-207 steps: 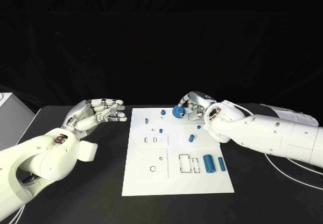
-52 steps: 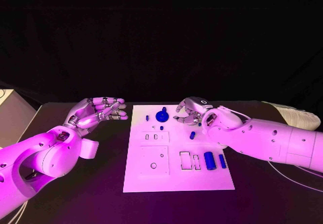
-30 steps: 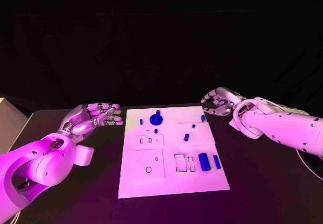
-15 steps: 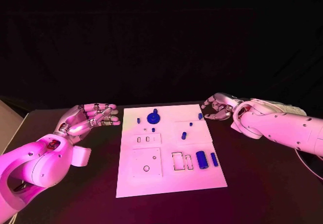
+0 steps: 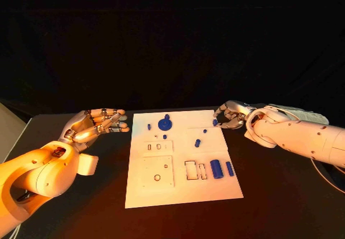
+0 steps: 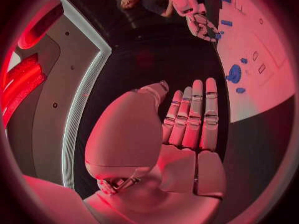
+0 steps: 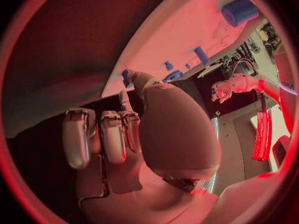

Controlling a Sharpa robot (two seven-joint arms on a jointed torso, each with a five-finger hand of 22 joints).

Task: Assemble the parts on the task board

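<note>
The white task board (image 5: 180, 189) lies in the middle of the black table. A round blue gear (image 5: 164, 123) sits on it at the far end, with small blue pegs (image 5: 197, 143) around it and two blue cylinders (image 5: 216, 166) near the right edge. My right hand (image 5: 231, 115) is at the board's far right corner, where its thumb and a fingertip are either side of a small blue peg (image 5: 214, 122). The right wrist view has that peg (image 7: 126, 76) beside the thumb tip. My left hand (image 5: 97, 124) hovers left of the board and holds nothing, its fingers (image 6: 193, 114) straight and side by side.
Raised plates with slots (image 5: 159, 147) and a hole (image 5: 157, 177) take up the board's left half, and a rectangular recess (image 5: 193, 170) lies beside the cylinders. A pale box (image 5: 10, 127) stands at the table's left edge. A cable (image 5: 323, 174) trails by my right arm.
The blue gear that my right hand held at first now sits on the board. Since then the right hand has come down to the corner peg. The left hand has stayed put.
</note>
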